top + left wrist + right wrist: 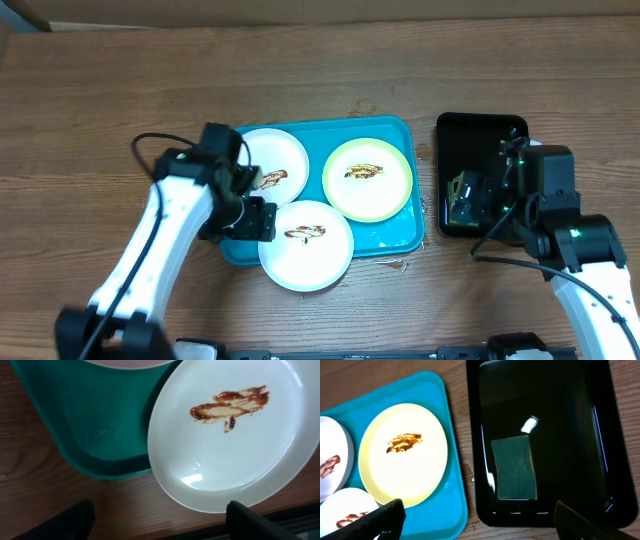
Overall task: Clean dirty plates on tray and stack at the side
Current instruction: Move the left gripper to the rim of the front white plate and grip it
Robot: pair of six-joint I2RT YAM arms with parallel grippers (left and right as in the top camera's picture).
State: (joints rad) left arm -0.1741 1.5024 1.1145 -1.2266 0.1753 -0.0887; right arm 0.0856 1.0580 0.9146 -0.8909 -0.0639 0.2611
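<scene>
Green sponge (515, 467) in black tray (580, 390) shows from right wrist and above; both pincers spread.

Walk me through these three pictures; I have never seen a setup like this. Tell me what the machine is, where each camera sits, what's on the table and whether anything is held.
Two robot arms work at a wooden table. The top picture looks down from above. The other two come from cameras on each arm's wrist, so the dark shapes at their bottom edges are that arm's own fingers.

The left tool hangs over the near-left corner of the turquoise tray, beside a white plate that overhangs the tray's edge. The tray also carries a second white plate and a yellow-green plate. All three have brown sauce smears.

The right tool hovers over a black tray holding a dark green sponge.

Both tools are open, holding nothing.
</scene>
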